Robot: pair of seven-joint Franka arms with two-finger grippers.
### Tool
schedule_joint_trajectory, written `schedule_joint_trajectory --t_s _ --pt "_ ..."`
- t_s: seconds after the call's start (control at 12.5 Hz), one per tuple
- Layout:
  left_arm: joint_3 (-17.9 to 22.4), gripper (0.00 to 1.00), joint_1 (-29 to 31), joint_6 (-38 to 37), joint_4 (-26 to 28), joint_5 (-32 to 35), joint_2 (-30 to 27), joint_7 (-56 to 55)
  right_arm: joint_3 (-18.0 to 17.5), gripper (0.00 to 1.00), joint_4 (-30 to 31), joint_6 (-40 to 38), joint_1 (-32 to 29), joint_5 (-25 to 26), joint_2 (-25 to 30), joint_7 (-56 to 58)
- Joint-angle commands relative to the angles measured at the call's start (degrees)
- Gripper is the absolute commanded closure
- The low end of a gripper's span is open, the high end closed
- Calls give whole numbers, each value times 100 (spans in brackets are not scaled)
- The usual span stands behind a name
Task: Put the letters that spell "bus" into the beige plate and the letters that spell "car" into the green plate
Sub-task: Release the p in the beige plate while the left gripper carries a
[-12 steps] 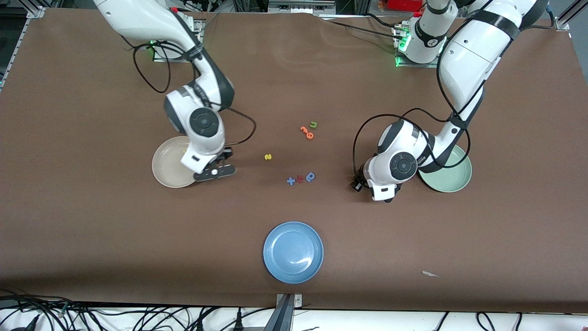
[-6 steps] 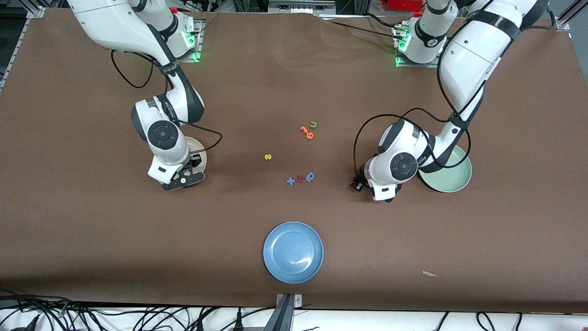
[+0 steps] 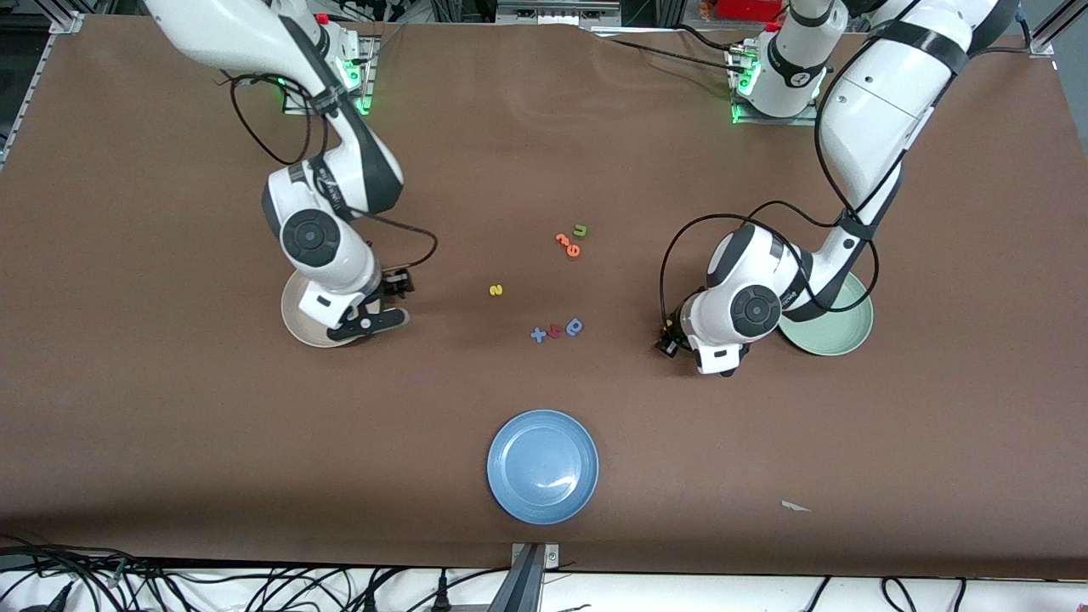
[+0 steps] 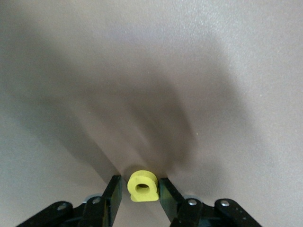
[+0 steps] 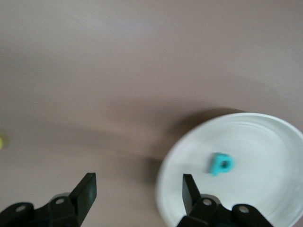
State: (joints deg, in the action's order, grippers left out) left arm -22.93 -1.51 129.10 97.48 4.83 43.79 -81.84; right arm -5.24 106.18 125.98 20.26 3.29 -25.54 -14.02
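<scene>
Right pincer [image 3: 367,323] hangs over the round cream-beige plate [image 3: 299,321], fingers spread with nothing between them; a small teal foam "b" [image 5: 220,163] lies inside. Left pincer [image 4: 140,191], beside the pale mint-green plate [image 3: 841,327], has its part-open fingers around a yellow foam letter "a" [image 4: 142,186] on the brown counter [image 3: 765,442].

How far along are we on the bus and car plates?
Done: the teal b lies in the beige plate, the right gripper open above its edge. Not in hand: the left gripper is part open around the yellow a, over the table beside the green plate. Left: the yellow s lies on the table; other letters lie in the middle of the table.
</scene>
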Motion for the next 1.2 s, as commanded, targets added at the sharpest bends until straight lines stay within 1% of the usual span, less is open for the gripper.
schedule_joint_trajectory --t_s 0.0,0.16,0.24,0.32,0.4,0.56,0.64,0.72,0.8,0.88,1.04,1.12 --pt "114 73 20 -8 61 308 15 -43 -21 21 -430 -180 582 -170 -196 -1230" --pt "105 99 20 -17 52 317 -2 -34 -21 26 -693 -92 934 -188 -503 -2127" --pt "105 100 46 -60 8 317 -55 -17 -12 34 -825 74 1162 -188 -688 -2471" --pt "87 100 194 -148 -18 309 -264 149 -21 45 -896 319 1312 -188 -837 -2735" --pt "26 100 430 -549 -45 213 -579 533 -12 48 -897 548 1384 -170 -961 -2764" --pt "-167 100 1009 -1698 -325 -286 -1090 1542 -12 49 -888 708 1480 -135 -1172 -2773" --pt "-176 100 1309 -2287 -422 -472 -1327 2140 -12 49 -888 717 1490 -109 -1225 -2764" --pt "-176 100 1581 -2807 -432 -517 -1547 2772 -12 49 -888 778 1498 -100 -1260 -2755" --pt "-168 100 1836 -3264 -432 -518 -1654 3387 -12 49 -871 857 1507 -100 -1278 -2755" --pt "-168 100 2083 -3538 -432 -465 -1681 3863 -12 50 -879 893 1533 -91 -1339 -2747" --pt "-98 100 2383 -3585 -309 -299 -1585 4481 -4 51 -862 1094 1612 -82 -1471 -2747" --pt "-106 100 2532 -3577 -309 120 -1376 4701 -3 54 -853 1095 1639 -65 -1480 -2747"
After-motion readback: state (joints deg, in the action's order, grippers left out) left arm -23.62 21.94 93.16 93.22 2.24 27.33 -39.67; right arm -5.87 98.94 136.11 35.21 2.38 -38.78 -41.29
